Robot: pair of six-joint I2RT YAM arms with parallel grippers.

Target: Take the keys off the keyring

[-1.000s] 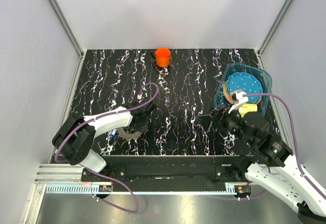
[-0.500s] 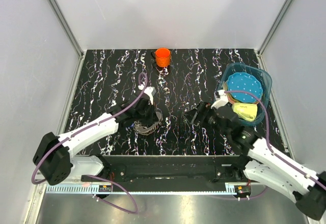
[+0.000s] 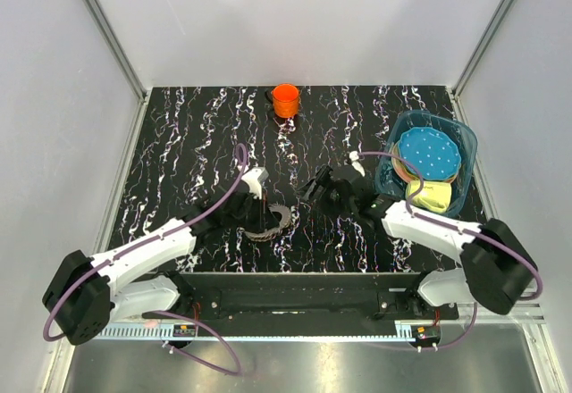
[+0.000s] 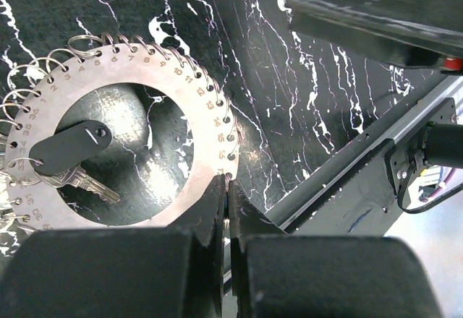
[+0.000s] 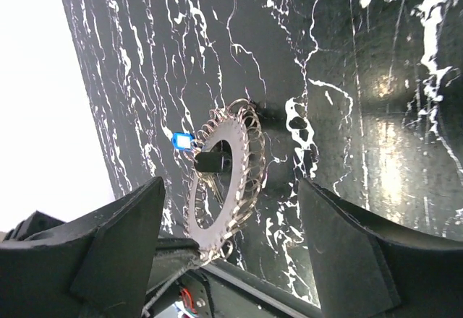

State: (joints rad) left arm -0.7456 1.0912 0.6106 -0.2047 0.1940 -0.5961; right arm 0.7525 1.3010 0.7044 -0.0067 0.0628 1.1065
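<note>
You are at the hand-over step: the left gripper (image 4: pixel 226 190) is pinched tight on the near rim of the keyring (image 4: pixel 210 126), a flat numbered metal wheel edged with small wire loops. It holds the wheel just above the black marbled table (image 3: pixel 197 143), near the middle and towards the near edge. The keys (image 4: pixel 72 148), a black-headed one with a silver blade beside it, hang in the wheel's open centre, and a small blue tag (image 5: pixel 182 142) sits at its rim. Your right gripper (image 3: pixel 318 184) is just right of the wheel with its fingers spread wide and nothing between them. By my reading, no key is off yet. Next, bring the right fingers onto the black key head, close, and work it off its loop while the left hand holds steady.

At the far right, the blue bin (image 3: pixel 468 147) holds a blue dotted disc (image 3: pixel 427 150) and a yellow piece (image 3: pixel 433 196). You cannot tell what the orange cup (image 3: pixel 286 100) at the far edge holds.
</note>
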